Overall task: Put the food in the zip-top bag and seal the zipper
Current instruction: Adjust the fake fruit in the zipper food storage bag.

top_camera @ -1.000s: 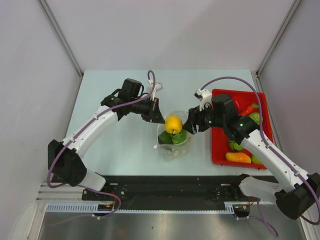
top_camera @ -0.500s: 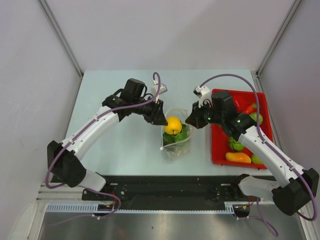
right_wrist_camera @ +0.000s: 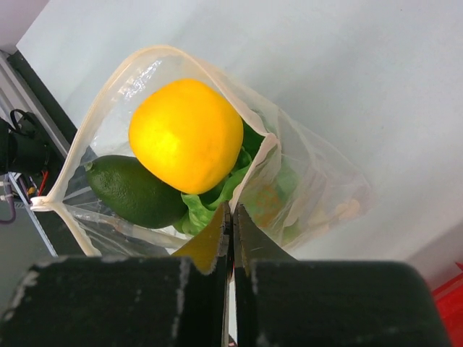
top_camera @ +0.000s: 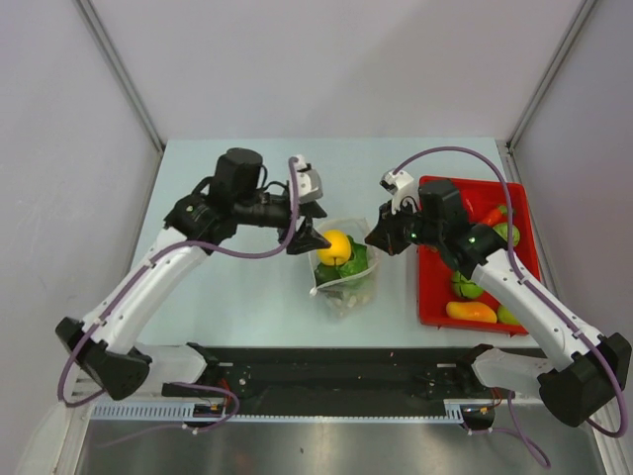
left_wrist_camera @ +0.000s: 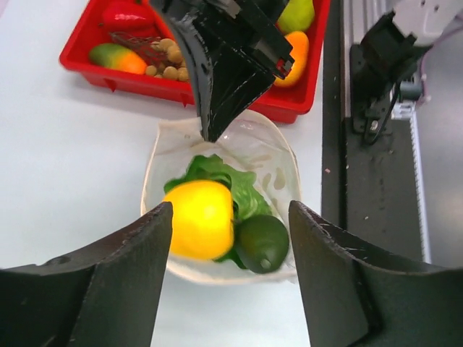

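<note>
Pale counter, bare grey walls. Sweeps left arm up from the near left, elbow high at the far side, forearm about level. Holds left gripper splayed wide and empty, just beside bag. Bends right arm over red tray. Pinches bag's rim in right gripper, clenched tight on the plastic. Has bag mid-counter between both grippers, zipper gaping, unsealed. Shows yellow fruit uppermost inside, lettuce and dark green fruit under it. Has more food in tray.
</note>
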### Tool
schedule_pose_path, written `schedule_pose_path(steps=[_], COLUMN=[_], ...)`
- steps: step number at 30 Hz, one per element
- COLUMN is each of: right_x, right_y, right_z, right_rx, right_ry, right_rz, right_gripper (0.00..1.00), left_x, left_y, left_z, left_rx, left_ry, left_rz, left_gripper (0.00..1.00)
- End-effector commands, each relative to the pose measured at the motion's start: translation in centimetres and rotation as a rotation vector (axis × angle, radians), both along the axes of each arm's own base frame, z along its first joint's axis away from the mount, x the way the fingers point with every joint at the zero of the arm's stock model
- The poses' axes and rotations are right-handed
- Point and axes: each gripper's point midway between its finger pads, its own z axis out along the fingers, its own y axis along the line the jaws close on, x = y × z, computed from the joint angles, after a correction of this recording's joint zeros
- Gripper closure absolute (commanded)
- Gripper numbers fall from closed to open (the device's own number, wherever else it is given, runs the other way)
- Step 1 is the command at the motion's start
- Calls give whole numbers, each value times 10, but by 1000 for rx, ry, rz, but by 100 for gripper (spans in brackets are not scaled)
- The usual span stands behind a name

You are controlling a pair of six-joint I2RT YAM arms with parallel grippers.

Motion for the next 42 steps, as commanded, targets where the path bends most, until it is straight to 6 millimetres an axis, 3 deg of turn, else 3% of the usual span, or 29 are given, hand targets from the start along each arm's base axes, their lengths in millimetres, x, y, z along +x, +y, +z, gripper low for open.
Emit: schedule_pose_path(steps=[1, 7, 16, 22, 25, 31, 35, 36, 37, 41, 42], right_x=[6, 8, 8, 8, 7, 7, 12, 12, 12, 13, 13], right_y=[4, 6, 12, 15, 16, 17, 15, 15, 15, 14, 13], right_z=[27, 29, 30, 28, 27, 20, 17, 17, 19, 20, 21], right_rx=[44, 52, 64, 66, 67, 55, 52, 52, 57, 59, 61], right_ry=[-104, -115, -121, -113, -108, -93, -90, -91, -93, -98, -100], right_rz=[21, 26, 40, 52, 61, 73, 67, 70, 73, 74, 73], right_gripper=[100, 100, 100, 100, 100, 100, 100, 100, 100, 100, 100], left_x=[9, 21, 30, 34, 39, 49, 36, 32, 30, 32, 33], left_y=[-19, -30, -23, -15, -17, -31, -37, -38, -38, -24, -21], left_z=[-25, -57, -103, -122, -126, -116, -112, -110, -110, -116, -118], left_rx=[89, 215, 364, 432, 429, 349, 298, 285, 284, 339, 355], left_ry=[-112, -259, -250, -284, -294, -307, -250, -241, -235, -275, -286], left_rz=[-121, -182, -188, -166, -144, -95, -128, -137, -142, -141, -142], left_gripper=[32, 30, 25, 25, 34, 67, 87, 88, 87, 44, 40])
